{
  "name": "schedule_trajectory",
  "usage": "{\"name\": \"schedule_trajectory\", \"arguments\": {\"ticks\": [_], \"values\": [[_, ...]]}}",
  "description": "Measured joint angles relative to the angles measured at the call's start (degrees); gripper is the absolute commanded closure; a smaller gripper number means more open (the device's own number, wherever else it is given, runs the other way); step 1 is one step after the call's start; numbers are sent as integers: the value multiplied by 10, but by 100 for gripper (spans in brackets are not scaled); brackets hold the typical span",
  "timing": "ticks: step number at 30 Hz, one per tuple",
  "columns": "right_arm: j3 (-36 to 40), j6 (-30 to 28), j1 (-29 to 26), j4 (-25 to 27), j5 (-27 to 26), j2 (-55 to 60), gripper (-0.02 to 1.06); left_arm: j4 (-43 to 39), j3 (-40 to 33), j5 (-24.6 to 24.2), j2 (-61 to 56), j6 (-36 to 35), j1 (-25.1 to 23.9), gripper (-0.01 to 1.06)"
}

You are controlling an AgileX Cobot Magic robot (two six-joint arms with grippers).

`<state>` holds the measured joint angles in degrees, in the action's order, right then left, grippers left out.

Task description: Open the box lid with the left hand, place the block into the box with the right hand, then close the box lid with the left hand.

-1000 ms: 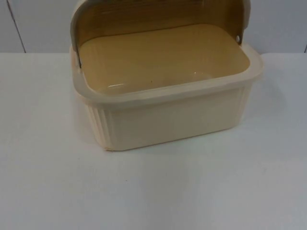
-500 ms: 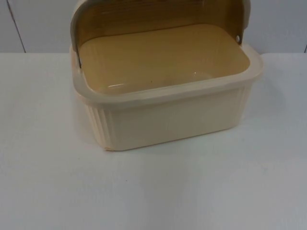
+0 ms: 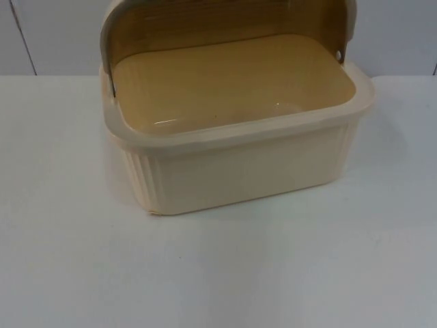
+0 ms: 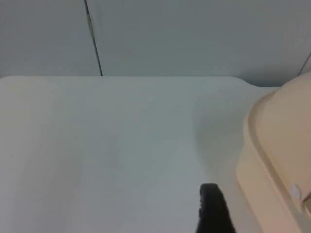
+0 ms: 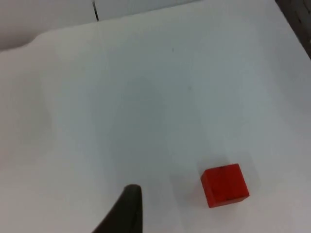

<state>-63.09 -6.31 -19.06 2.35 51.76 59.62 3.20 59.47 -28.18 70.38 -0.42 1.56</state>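
Observation:
The cream ribbed box stands on the white table in the top view, its cream lid swung up and back. Its tan inner floor lies bare. The left wrist view has my left gripper low over the table, just beside the box's outer wall and apart from it. A red block rests on the table in the right wrist view. My right gripper hovers a short way to one side of it, not touching it.
The grey partition wall rises right behind the box. White table top stretches in front of the box. A dark patch shows beyond the block in the right wrist view.

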Motion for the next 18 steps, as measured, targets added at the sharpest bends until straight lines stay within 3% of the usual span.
{"name": "schedule_trajectory", "arguments": {"ticks": [5, 18], "values": [[0, -44, -1, 56, -9, 71, 0, 0, 0, 0, 0, 0, 0, 64], [0, -71, -107, 63, -115, 222, 0, 0, 0, 0, 0, 0, 0, 64]]}}
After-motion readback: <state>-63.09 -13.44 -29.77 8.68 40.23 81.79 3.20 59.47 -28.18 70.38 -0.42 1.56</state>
